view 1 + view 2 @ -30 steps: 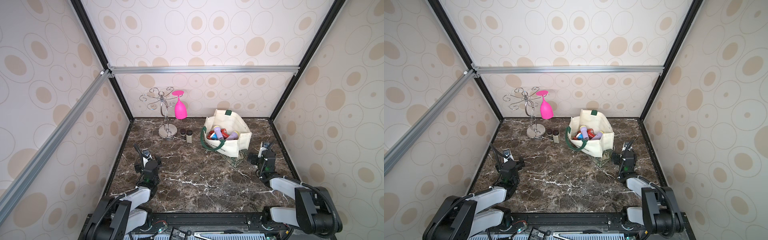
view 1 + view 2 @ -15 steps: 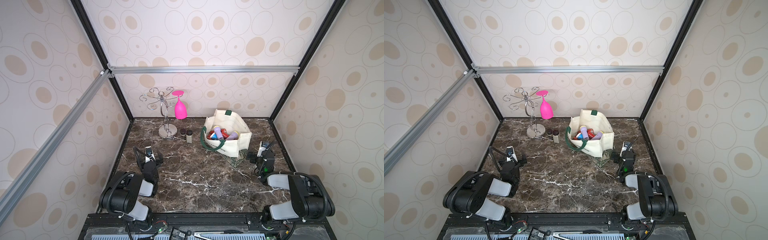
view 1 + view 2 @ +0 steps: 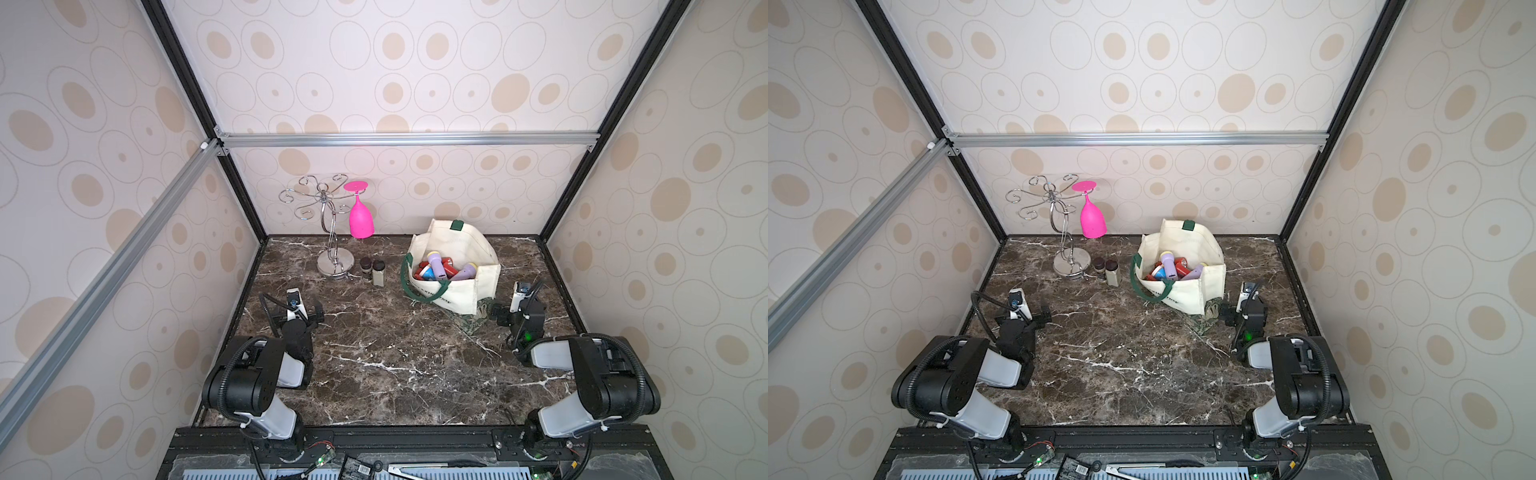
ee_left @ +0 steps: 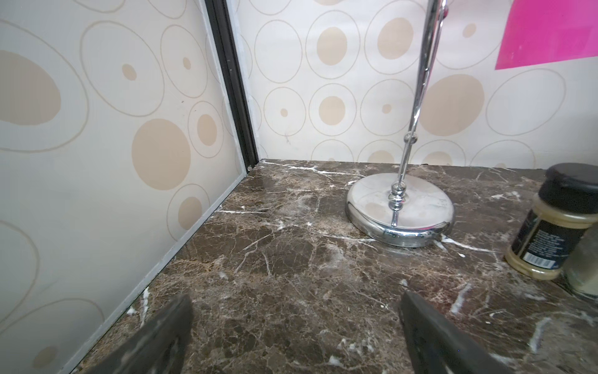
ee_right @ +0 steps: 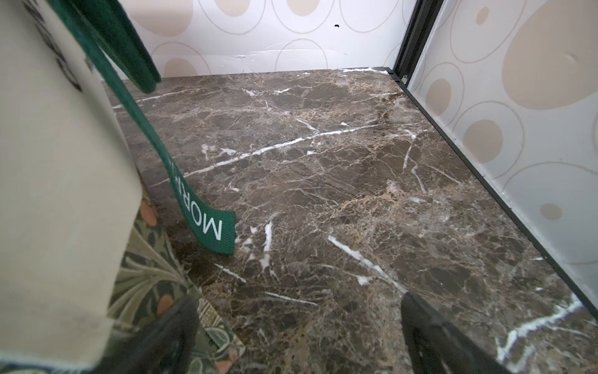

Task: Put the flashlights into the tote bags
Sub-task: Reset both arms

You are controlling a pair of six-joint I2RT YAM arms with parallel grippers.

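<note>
On the counter (image 3: 395, 365): flashlights (image 3: 437, 265) inside the tote bag (image 3: 457, 297)

Toward the far right of the counter stands the cream tote bag, and red, lilac and blue flashlights lie inside it. The right gripper (image 5: 299, 311) sits low just beside the bag's corner, with jaws spread wide and holding nothing. The left gripper (image 4: 296, 311) is well apart from the bag, near the chrome stand (image 4: 399, 210), also spread wide and empty
</note>
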